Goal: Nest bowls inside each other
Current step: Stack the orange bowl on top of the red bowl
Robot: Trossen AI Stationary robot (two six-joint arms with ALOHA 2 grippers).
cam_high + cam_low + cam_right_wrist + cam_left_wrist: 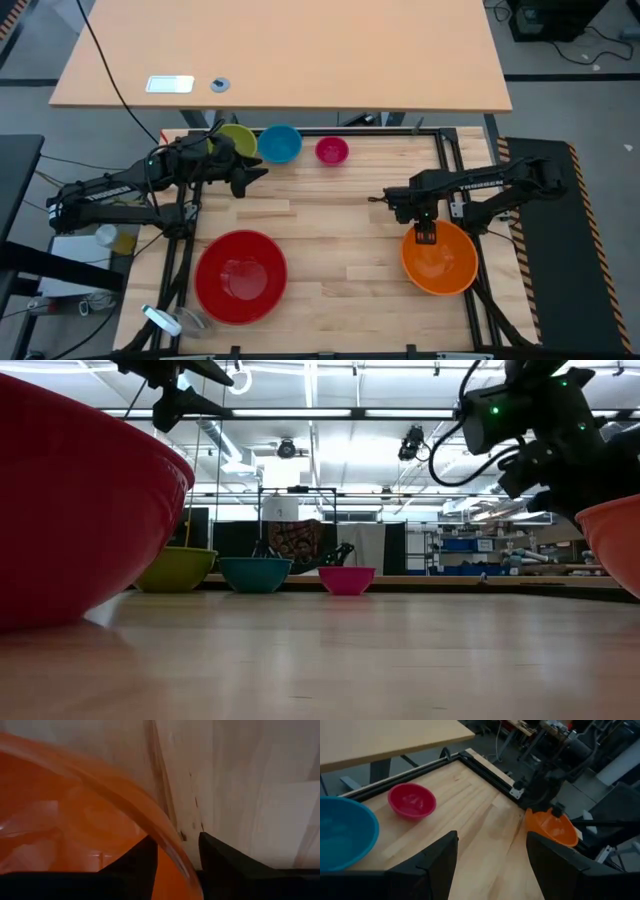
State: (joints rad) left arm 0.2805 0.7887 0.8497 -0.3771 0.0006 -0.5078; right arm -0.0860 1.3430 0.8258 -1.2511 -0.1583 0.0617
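Note:
Five bowls rest on their bases on the wooden table. The red bowl (240, 277) (80, 510) is near the front left and the orange bowl (445, 265) (552, 827) at the front right. The yellow-green bowl (240, 138) (175, 568), blue bowl (280, 143) (340, 835) and pink bowl (331, 150) (411, 801) line the far edge. My right gripper (425, 234) (178, 865) points down over the orange bowl's far rim, open, one finger either side of it. My left gripper (252, 176) (492, 865) hovers open beside the yellow-green bowl, holding nothing. My right gripper stands astride the orange bowl's far rim (167, 842) from above, one finger (142, 865) inside the bowl and the other finger (220, 862) outside it. Whether either finger touches the rim I cannot tell. The bowl sits on the table.
Black frame rails (455, 170) border the wooden top. A larger tan table (300, 50) stands beyond the far edge. A bottle (108, 236) and a small clear thing (165, 320) lie by the left front corner. Bare wood lies between the red and orange bowls.

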